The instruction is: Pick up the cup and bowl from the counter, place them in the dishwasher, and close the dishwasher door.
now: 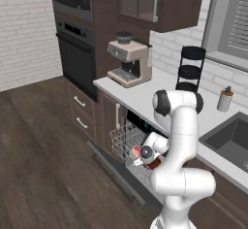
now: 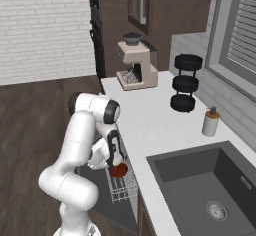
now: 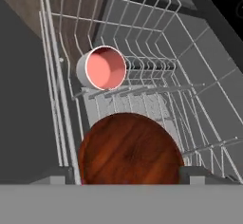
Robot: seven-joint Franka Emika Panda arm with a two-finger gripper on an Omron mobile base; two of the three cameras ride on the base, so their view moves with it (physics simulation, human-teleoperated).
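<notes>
Bowl [image 3: 129, 148] sits clamped in the gripper [image 3: 126, 173] right over the wire rack [image 3: 190, 76], cup [image 3: 101, 68] lying on its side just beyond, so it's basically straight down.

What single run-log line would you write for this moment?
cup: on its side in rack | bowl: over rack at gripper, grip unclear | dishwasher door: open
</notes>
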